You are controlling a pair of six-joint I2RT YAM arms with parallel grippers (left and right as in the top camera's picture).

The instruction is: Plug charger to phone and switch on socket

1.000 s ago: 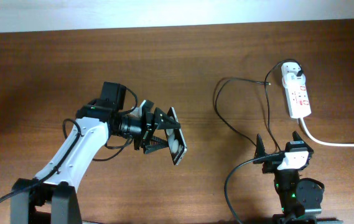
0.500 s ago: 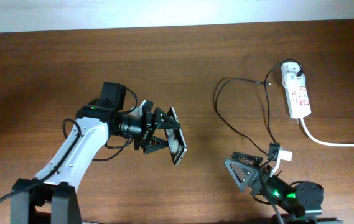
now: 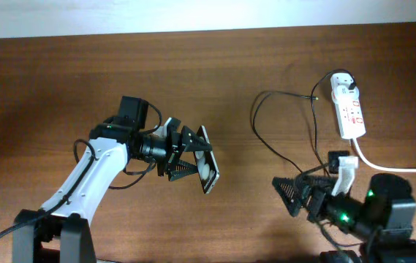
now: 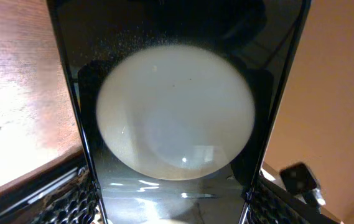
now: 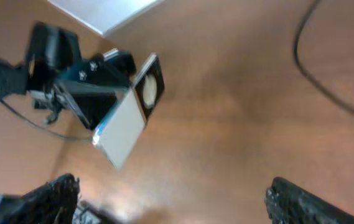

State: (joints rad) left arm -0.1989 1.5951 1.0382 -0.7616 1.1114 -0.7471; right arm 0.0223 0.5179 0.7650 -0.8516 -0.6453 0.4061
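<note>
The left pincer (image 3: 195, 156) pinches the phone (image 3: 208, 168); the right pincer (image 3: 300, 197), spread and empty, should take the charger (image 3: 253, 115) close behind its tip (for steady aiming).

Left pincer (image 3: 190, 153) raised, clamped on the phone (image 3: 209, 172); right pincer (image 3: 300, 195) higher, spread wide.

Wears a white shell on the left arm (image 3: 91, 172), black at joints and base, thin black cables (image 3: 77, 148) looping alongside. Ends in black, ribbed, triangular fingers (image 3: 182, 169). Shows a dark right arm (image 3: 390, 208) with green lights (image 3: 343, 217) and a white bracket (image 3: 347, 172).
</note>
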